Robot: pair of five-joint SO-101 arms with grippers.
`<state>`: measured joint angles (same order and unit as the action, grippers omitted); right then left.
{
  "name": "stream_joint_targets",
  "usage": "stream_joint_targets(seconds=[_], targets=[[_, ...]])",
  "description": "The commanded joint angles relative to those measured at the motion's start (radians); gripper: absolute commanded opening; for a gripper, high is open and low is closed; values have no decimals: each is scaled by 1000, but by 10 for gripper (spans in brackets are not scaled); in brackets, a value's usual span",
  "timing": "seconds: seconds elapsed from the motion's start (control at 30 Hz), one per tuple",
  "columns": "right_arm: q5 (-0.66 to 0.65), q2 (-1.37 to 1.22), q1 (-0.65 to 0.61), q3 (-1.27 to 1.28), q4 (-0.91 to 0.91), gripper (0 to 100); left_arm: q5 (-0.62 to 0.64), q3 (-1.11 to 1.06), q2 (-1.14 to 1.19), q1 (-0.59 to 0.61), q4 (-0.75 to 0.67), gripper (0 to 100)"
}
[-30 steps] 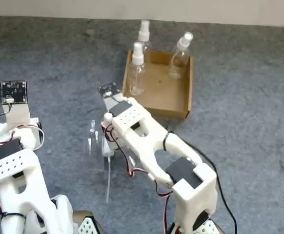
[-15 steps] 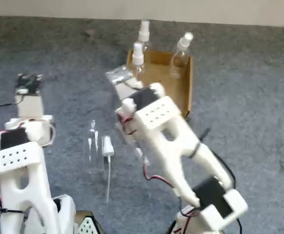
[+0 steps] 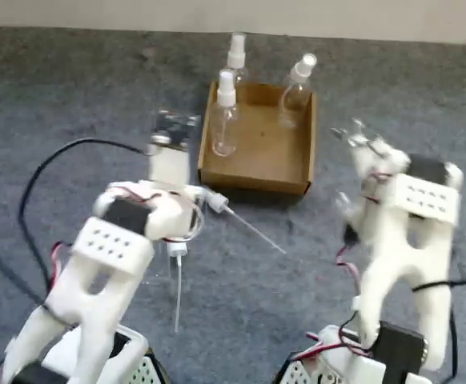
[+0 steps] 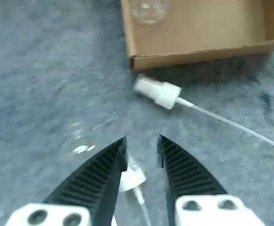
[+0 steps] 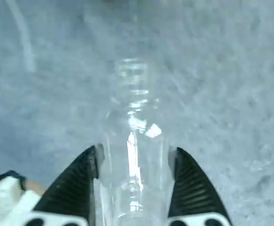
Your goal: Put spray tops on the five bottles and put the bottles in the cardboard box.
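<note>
Right gripper clamps the uncapped bottle, held up, I judge, for capping; left gripper slightly open, empty, poised near spray top lying just beside cardboard box corner.

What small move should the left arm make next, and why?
Probably lower the left gripper and close it on the spray top lying beneath it, since it is open there. The right gripper holds a bottle with a bare threaded neck, so a top seems needed next.
</note>
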<state>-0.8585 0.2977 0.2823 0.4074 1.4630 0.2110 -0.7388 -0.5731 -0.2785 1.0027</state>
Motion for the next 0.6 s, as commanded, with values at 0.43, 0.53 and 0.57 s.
stream_joint_targets(seconds=[0.43, 0.53, 0.57], targets=[[-75, 36, 202, 217, -369, 3, 173, 111, 417, -44, -302, 180], [-75, 35, 213, 219, -369, 3, 175, 153, 452, -47, -302, 178], [-75, 35, 216, 223, -369, 3, 175, 166, 466, -47, -302, 178]])
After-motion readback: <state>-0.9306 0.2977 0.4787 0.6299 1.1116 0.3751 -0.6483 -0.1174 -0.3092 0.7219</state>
